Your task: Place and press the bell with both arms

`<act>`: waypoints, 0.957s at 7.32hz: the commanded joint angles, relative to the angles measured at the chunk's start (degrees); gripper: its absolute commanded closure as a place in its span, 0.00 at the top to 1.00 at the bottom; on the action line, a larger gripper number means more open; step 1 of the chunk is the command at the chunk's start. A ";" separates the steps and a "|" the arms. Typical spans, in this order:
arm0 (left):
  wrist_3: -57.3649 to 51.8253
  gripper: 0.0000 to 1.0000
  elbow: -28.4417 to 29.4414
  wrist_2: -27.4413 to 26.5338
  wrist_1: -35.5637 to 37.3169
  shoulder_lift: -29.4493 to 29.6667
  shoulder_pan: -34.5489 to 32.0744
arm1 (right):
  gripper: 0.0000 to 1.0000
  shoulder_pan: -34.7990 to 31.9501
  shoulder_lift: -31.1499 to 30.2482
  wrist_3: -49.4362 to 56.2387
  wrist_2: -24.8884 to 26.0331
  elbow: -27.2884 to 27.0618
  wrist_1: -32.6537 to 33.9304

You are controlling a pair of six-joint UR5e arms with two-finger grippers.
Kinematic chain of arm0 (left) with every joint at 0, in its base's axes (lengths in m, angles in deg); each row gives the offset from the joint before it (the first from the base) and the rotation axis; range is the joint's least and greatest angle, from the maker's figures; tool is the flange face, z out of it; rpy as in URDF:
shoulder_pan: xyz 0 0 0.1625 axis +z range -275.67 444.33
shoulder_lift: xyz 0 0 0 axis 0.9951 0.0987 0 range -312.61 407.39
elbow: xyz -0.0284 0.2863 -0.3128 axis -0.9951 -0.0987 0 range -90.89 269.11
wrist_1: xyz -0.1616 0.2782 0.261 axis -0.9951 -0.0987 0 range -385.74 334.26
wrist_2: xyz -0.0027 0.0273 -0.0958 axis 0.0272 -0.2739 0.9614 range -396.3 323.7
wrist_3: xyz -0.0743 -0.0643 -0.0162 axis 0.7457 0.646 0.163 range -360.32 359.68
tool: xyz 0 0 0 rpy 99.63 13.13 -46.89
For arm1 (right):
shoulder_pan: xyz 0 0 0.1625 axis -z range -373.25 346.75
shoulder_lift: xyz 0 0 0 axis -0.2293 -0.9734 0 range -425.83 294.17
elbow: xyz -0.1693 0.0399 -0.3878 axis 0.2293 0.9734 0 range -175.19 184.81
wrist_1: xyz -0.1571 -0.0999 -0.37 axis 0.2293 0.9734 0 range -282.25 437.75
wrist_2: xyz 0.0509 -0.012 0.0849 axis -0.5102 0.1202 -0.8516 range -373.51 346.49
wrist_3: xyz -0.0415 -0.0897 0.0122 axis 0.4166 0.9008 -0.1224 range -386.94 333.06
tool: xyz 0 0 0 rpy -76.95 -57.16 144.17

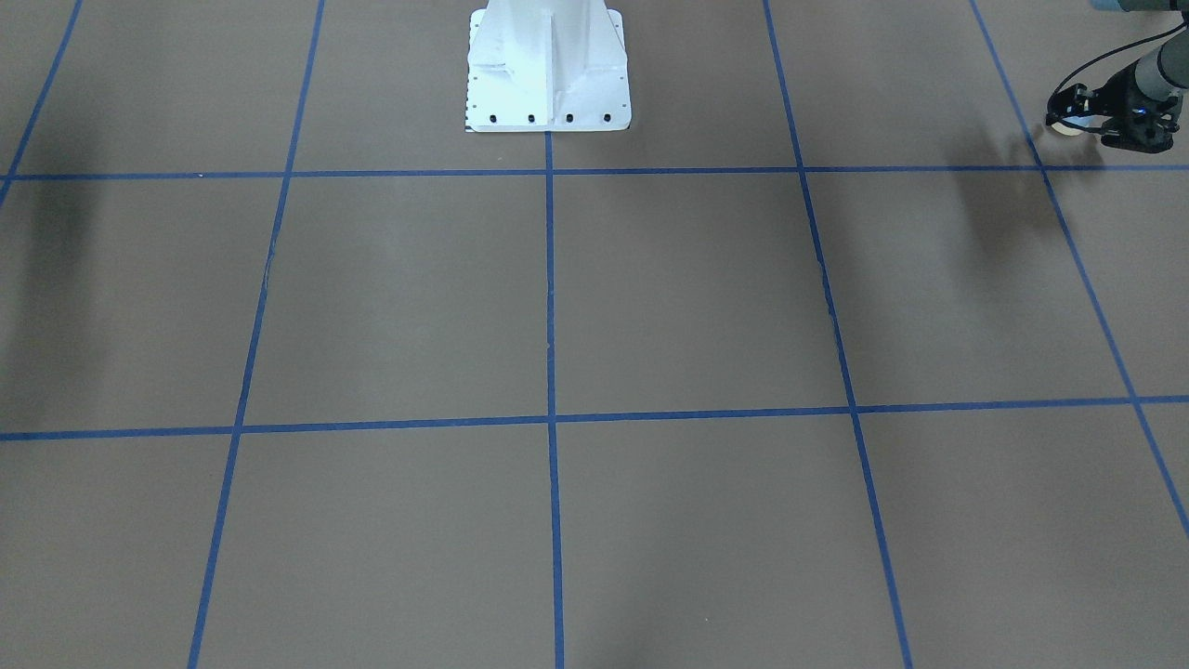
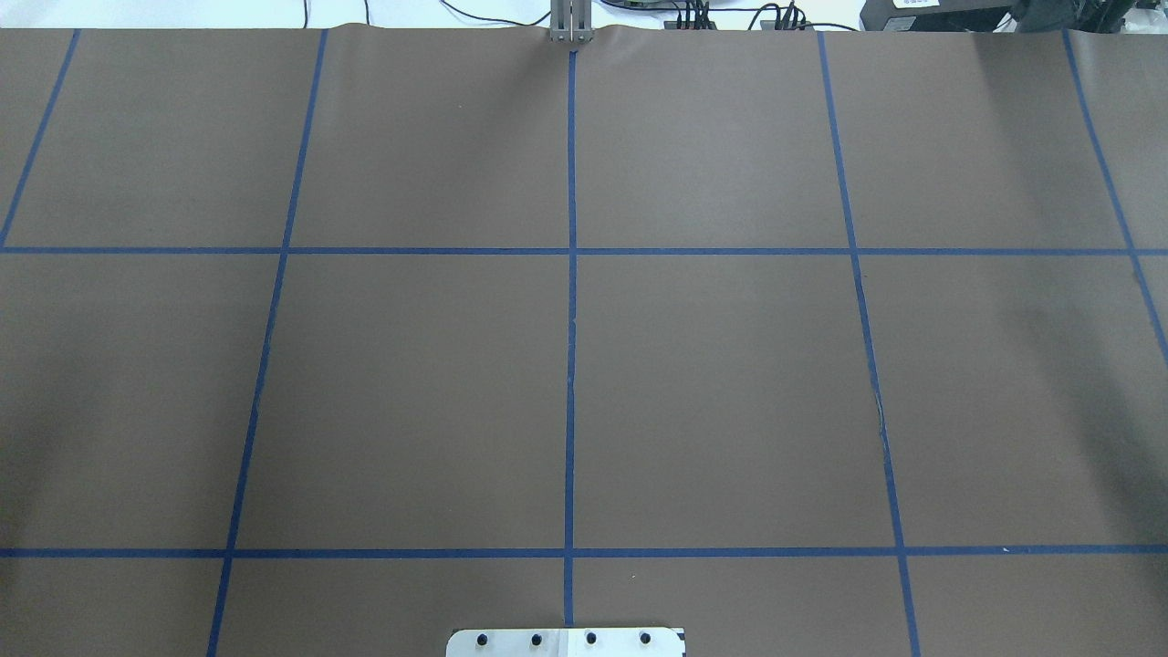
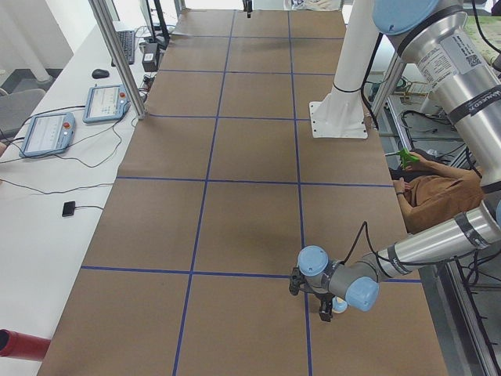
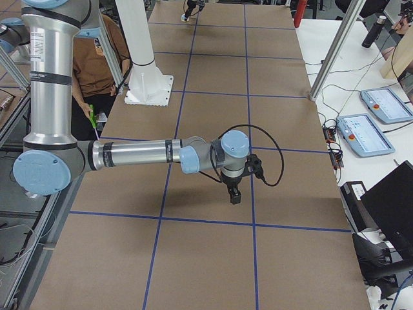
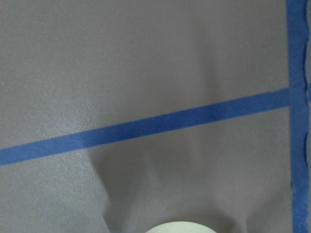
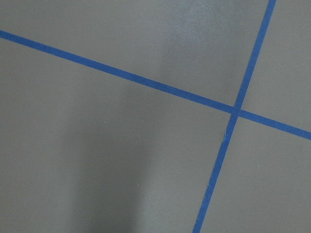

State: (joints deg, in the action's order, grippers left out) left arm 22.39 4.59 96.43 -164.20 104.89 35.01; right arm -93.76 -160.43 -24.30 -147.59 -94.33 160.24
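The bell [image 1: 1066,127] shows its cream base ring and a bit of light blue at the far right edge of the front-facing view. My left gripper [image 1: 1070,113] is open close to it, just above the brown table, with its shadow falling to one side. The exterior left view shows the bell [image 3: 339,305] under the near arm's wrist. The left wrist view shows only a cream arc of the bell [image 5: 180,227] at the bottom edge. My right gripper [image 4: 233,196] hangs over the table's middle, fingers down; it is open.
The white bolted pedestal [image 1: 548,74] stands at the robot's side of the table. Blue tape lines [image 2: 571,365] divide the brown table into squares. A person [image 3: 434,192] sits beside the table. Tablets [image 3: 102,102] and a red cylinder [image 3: 22,345] lie on the side bench.
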 commanded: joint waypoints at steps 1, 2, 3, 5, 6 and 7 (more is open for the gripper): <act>0.41 1.00 0.06 0.77 -0.06 -0.02 0.81 | 1.00 0.00 0.02 0.00 -0.39 0.00 -0.05; 1.37 0.99 0.06 0.86 -0.06 -0.02 1.25 | 1.00 0.00 0.02 0.00 -0.39 0.00 -0.05; 2.08 0.99 0.06 0.86 -0.06 -0.02 2.21 | 1.00 0.00 0.02 0.00 -0.39 0.00 0.04; 2.26 0.91 0.06 0.86 -0.84 -0.02 2.66 | 1.00 0.00 -0.07 0.08 -0.39 0.00 0.04; 2.43 0.53 -0.03 0.86 -1.54 -0.19 2.74 | 1.00 0.00 -0.07 0.08 -0.39 0.00 0.04; 3.74 0.17 -0.03 0.86 -3.64 -1.24 2.92 | 1.00 0.00 -0.07 0.08 -0.39 0.00 0.04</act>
State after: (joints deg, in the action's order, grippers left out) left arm 25.01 4.59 97.29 -165.87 104.53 37.71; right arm -93.76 -160.48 -24.23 -147.98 -94.33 160.27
